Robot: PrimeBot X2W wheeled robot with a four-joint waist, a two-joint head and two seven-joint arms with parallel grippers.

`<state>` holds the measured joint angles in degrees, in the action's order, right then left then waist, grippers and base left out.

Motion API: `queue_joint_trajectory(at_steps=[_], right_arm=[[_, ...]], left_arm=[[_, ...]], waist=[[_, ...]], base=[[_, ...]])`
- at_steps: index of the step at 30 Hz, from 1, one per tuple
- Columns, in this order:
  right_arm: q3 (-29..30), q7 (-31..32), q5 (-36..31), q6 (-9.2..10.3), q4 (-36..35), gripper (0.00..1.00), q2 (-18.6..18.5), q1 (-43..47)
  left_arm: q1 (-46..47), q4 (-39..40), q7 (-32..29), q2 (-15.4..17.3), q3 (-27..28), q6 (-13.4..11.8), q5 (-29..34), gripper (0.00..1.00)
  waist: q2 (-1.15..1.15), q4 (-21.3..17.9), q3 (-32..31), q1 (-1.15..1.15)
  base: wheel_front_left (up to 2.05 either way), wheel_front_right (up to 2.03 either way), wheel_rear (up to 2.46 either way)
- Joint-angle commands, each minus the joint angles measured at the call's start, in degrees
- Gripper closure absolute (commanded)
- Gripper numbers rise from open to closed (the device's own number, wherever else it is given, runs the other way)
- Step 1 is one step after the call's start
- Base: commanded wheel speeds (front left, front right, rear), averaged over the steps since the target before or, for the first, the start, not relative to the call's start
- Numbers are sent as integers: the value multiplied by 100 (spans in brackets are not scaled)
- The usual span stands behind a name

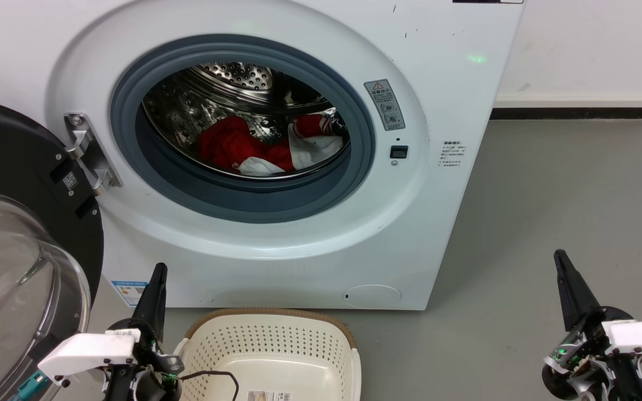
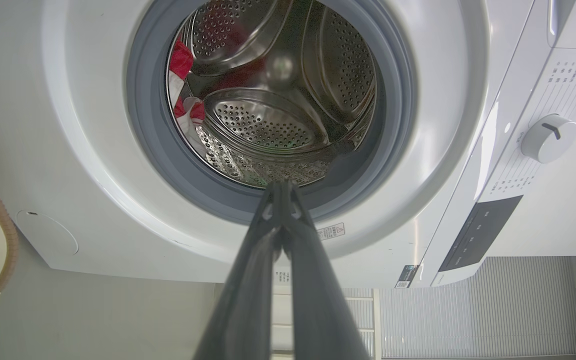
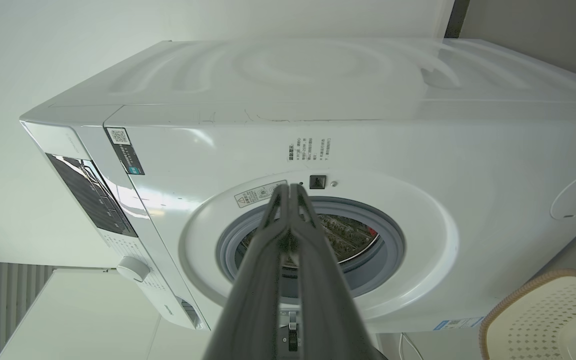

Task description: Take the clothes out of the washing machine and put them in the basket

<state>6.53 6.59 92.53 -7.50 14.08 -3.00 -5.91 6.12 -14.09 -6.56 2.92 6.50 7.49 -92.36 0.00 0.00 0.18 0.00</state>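
- Both claws are pinched together and empty: the left gripper (image 1: pixel 157 273) stands just beside the basket (image 1: pixel 268 313), and the right gripper (image 1: pixel 560 259) is over the floor (image 1: pixel 521 223).
- Each arm sits low, fingers pointing toward the washing machine (image 1: pixel 443 223), apart from it.
- Red clothes (image 1: pixel 243 147) lie inside the drum (image 1: pixel 232 75).

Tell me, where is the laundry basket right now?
In the head view the basket sits on the floor at bottom centre, right in front of the washing machine, just to the right of the left end effector.
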Motion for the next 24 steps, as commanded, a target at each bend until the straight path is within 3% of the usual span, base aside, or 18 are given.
queue_joint_trajectory(at_steps=[1,24], right_arm=[[-4,0,-25,2,7,100,20,-72],[-4,0,-25,2,7,100,20,-72]], left_arm=[[30,3,-9,-8,13,15,-12,100],[30,3,-9,-8,13,15,-12,100]], waist=[[0,0,0,0],[0,0,0,0]], base=[[0,0,0],[0,0,0]])
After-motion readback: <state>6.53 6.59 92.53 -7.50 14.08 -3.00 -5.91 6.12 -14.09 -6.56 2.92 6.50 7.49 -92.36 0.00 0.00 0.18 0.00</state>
